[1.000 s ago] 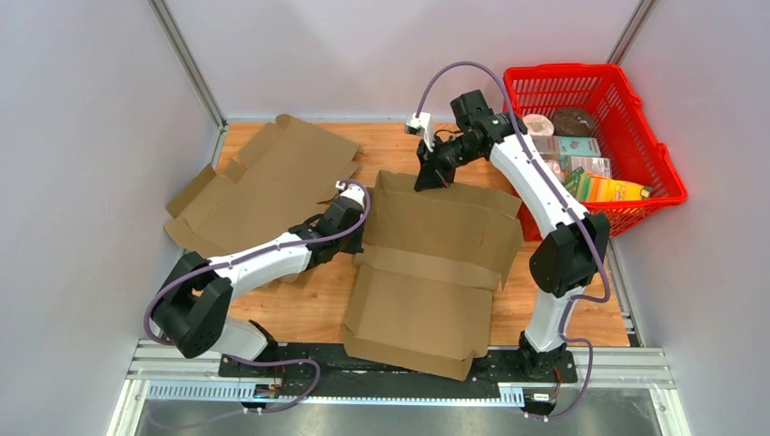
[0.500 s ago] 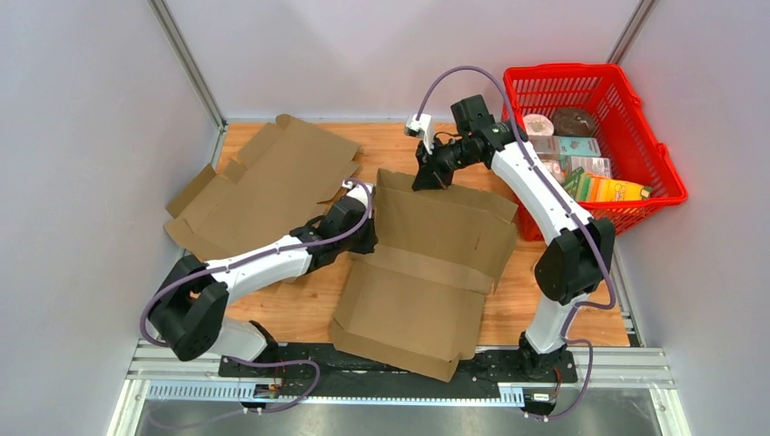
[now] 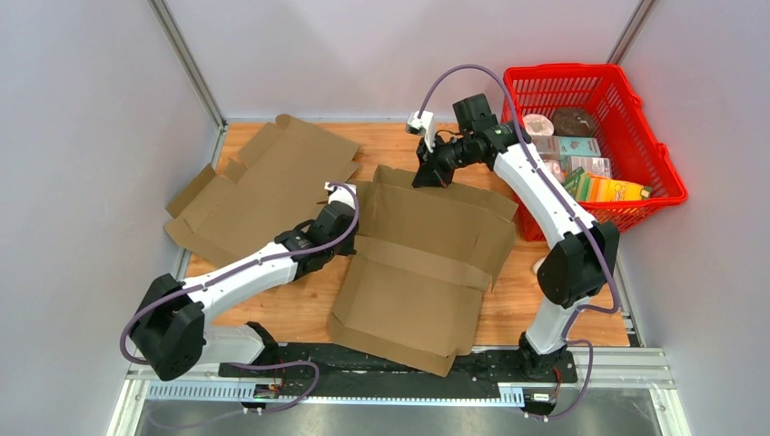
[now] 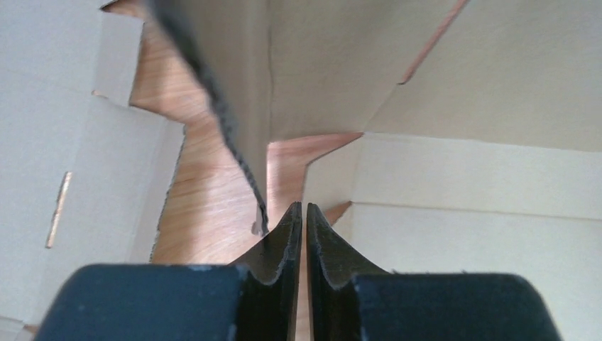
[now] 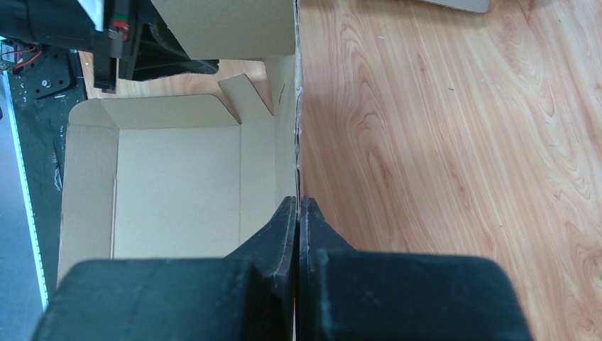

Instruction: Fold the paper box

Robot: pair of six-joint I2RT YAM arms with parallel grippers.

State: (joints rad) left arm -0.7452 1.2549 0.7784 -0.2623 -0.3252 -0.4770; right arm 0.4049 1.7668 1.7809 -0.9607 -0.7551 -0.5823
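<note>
The brown paper box [image 3: 427, 263] lies opened out in the middle of the table, its walls partly raised. My right gripper [image 3: 425, 179] is at its far edge, shut on the thin edge of the back wall [image 5: 297, 128]; in the right wrist view the fingertips [image 5: 298, 200] pinch that edge, with the box's inside [image 5: 177, 185] to the left. My left gripper [image 3: 348, 225] is at the box's left edge. In the left wrist view it [image 4: 304, 206] is shut on nothing, with a raised cardboard edge [image 4: 213, 92] just left of its tips.
A second flat cardboard blank [image 3: 263, 182] lies at the back left, under and beyond my left arm. A red basket [image 3: 563, 71] with several packaged goods stands at the back right, close to my right arm. Grey walls enclose the table.
The box has slid a little left and toward the far edge. My left gripper pushed in at its left edge, then drew back left. My right gripper kept hold and stayed almost still.
</note>
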